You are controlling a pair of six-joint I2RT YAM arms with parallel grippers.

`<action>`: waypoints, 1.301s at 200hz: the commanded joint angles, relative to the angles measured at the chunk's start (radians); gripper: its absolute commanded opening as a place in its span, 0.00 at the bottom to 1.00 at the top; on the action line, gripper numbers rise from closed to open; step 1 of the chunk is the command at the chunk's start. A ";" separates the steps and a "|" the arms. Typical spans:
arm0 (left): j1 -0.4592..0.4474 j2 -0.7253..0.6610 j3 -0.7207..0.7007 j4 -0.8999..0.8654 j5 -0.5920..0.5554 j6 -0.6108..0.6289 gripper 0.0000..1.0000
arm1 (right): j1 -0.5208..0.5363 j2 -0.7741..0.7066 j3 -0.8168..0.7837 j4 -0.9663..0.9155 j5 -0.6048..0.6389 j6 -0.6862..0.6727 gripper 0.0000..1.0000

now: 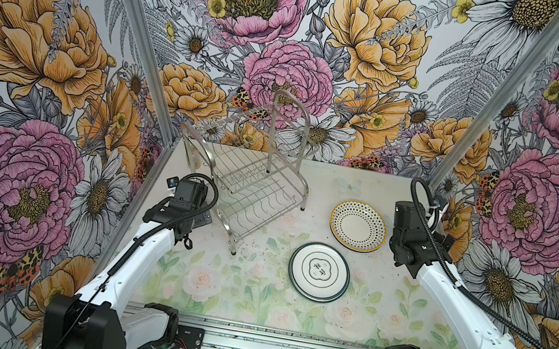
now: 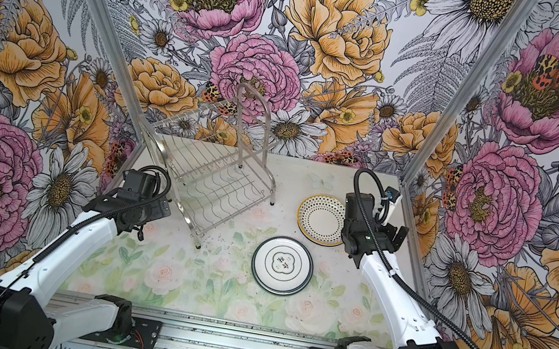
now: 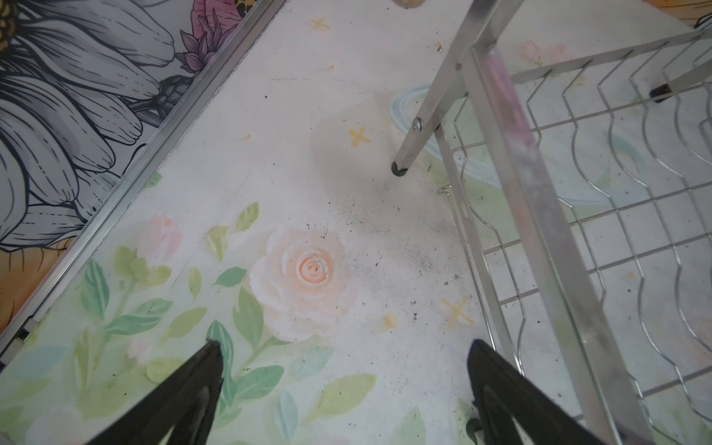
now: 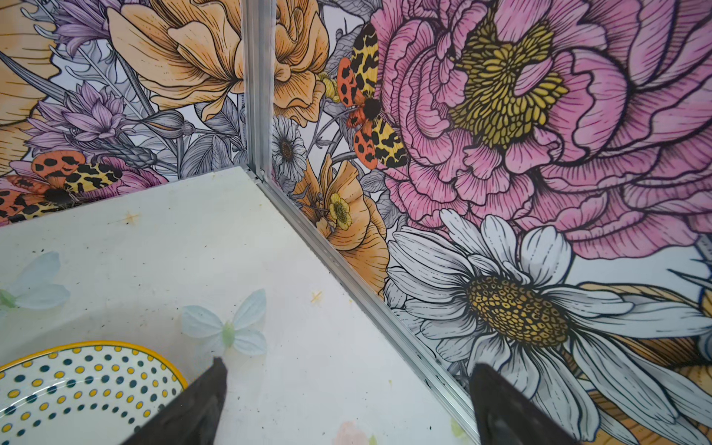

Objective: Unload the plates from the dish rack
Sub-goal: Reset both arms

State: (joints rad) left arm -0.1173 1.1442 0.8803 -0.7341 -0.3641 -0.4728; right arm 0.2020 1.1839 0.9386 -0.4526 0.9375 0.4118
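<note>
1. Left end effector (image 3: 345,346): spread wide, gripped nothing. Hung over a bare patch of the pale floral-printed bench (image 3: 308,115), just beside the near foot of the shiny two-tier steel wire dish rack (image 3: 539,192), with a gap between them.
2. Right end effector (image 4: 346,364): also spread wide and empty. Hung near the far right corner of the bench, just beside the round white dotted plate with a yellow rim (image 4: 77,385). Showed no contact with it, as far as could be told.
3. Dotted plate: lay flat on the bench in both top views (image 1: 358,226) (image 2: 320,219), well apart from the rack. Whether another plate lay under it could not be told.
4. Round white dark-rimmed plate with a dark emblem at its centre (image 1: 319,271) (image 2: 282,265): lay flat nearer the front edge, near the dotted plate, not touching it.
5. Dish rack (image 1: 290,95) (image 2: 254,87): stood at the far left of the bench. Showed only bare wires on both tiers, with no plate seen in any slot.
6. Judged: unloading finished or all but finished. Nothing seen left to lift out.
</note>
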 commanded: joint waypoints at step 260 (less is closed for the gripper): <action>0.090 0.351 -0.383 1.402 0.144 0.487 0.99 | -0.088 0.321 -0.481 1.198 -0.408 -0.345 1.00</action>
State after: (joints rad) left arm -0.0460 1.4853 0.5911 0.4088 -0.2642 -0.0082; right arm 0.1181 1.4654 0.4816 0.5484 0.5694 0.1028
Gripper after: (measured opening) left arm 0.987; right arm 0.995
